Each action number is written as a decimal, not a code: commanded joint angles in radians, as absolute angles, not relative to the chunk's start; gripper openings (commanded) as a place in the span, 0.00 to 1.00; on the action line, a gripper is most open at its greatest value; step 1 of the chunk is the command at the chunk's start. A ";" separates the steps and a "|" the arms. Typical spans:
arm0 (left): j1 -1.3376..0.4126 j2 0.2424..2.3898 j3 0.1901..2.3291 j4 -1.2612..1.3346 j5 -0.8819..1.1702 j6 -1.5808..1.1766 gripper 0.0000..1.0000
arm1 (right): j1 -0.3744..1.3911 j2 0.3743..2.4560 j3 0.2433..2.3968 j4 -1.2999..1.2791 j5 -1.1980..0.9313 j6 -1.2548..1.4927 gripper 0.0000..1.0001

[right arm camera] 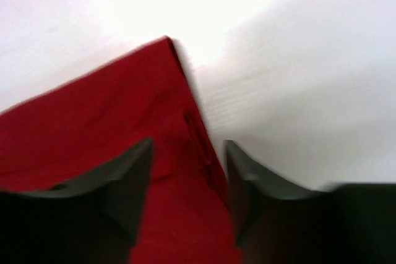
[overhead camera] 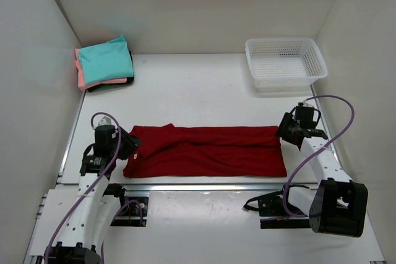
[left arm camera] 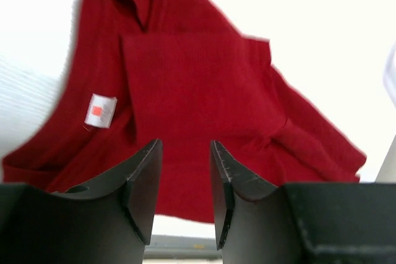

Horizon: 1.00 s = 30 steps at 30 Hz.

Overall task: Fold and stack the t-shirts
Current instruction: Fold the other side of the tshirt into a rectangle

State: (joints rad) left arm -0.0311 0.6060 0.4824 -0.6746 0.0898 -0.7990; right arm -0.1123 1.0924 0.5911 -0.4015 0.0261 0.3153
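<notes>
A dark red t-shirt lies folded into a long band across the near part of the table. My left gripper is open and empty at its left end; the left wrist view shows the red cloth with a white neck label beyond the fingers. My right gripper is open and empty over the shirt's right end; the right wrist view shows the shirt's corner and hem. A stack of folded shirts, teal on top over salmon-pink and a dark one, sits at the back left.
A white plastic mesh basket stands at the back right. White walls close in the table on the left, back and right. A metal rail runs along the table's near edge.
</notes>
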 commanded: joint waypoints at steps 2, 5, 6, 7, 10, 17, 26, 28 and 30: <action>-0.095 0.695 0.478 -0.598 0.115 -0.809 0.50 | -0.078 1.107 0.669 -0.336 -0.033 0.288 0.32; -0.124 0.767 0.494 -0.551 0.072 -0.781 0.56 | -0.054 1.123 0.681 -0.284 -0.125 0.264 0.29; -0.129 0.791 0.514 -0.540 0.069 -0.775 0.59 | -0.035 1.138 0.686 -0.256 -0.179 0.262 0.27; -0.126 0.826 0.515 -0.534 0.077 -0.759 0.60 | -0.028 1.144 0.683 -0.247 -0.193 0.265 0.26; -0.153 0.897 0.534 -0.505 0.068 -0.749 0.65 | 0.041 1.192 0.689 -0.212 -0.296 0.274 0.22; -0.178 0.986 0.537 -0.494 0.060 -0.750 0.67 | 0.196 1.347 0.770 -0.169 -0.521 0.210 0.26; -0.163 1.037 0.545 -0.543 0.046 -0.696 0.62 | 0.348 1.569 0.912 -0.155 -0.655 0.167 0.35; -0.160 1.037 0.542 -0.538 0.040 -0.699 0.62 | 0.370 1.609 0.946 -0.172 -0.667 0.155 0.34; -0.152 1.029 0.537 -0.531 0.046 -0.696 0.62 | 0.396 1.638 0.971 -0.172 -0.669 0.147 0.34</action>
State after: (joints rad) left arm -0.1642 1.0416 0.5083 -0.5343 0.0570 -0.7143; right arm 0.3611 1.6157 0.9207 -0.1871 -0.6174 0.1848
